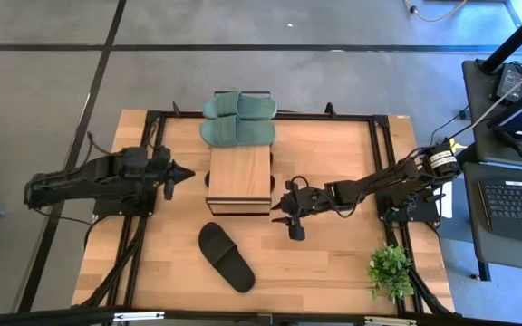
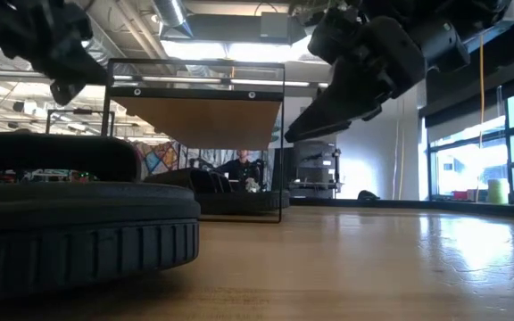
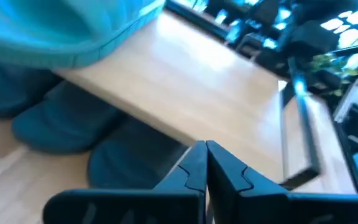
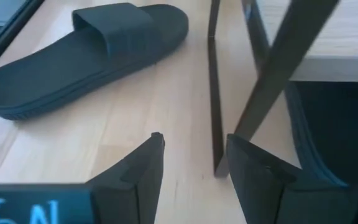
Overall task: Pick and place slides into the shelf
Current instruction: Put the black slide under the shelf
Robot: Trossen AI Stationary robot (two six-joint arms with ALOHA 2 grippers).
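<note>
The shelf (image 1: pixel 240 177) stands mid-table, a light plank on a thin black frame. Two green slides (image 1: pixel 238 119) lie on the far end of its top. Dark slides (image 3: pixel 55 124) sit on the table under the plank. One black slide (image 1: pixel 226 256) lies sole-down on the table near the front edge, also seen in the right wrist view (image 4: pixel 86 56). My left gripper (image 1: pixel 184 174) hovers shut just left of the shelf, holding nothing. My right gripper (image 1: pixel 288 217) hangs open by the shelf's near right corner, close to a frame leg (image 4: pixel 215 93), with nothing between its fingers.
A small potted plant (image 1: pixel 390 267) stands at the table's near right corner. Black frame rails (image 1: pixel 374 136) run along the table's sides. Bare tabletop lies between the black slide and the plant. A desk with a laptop (image 1: pixel 515 204) stands beyond the right edge.
</note>
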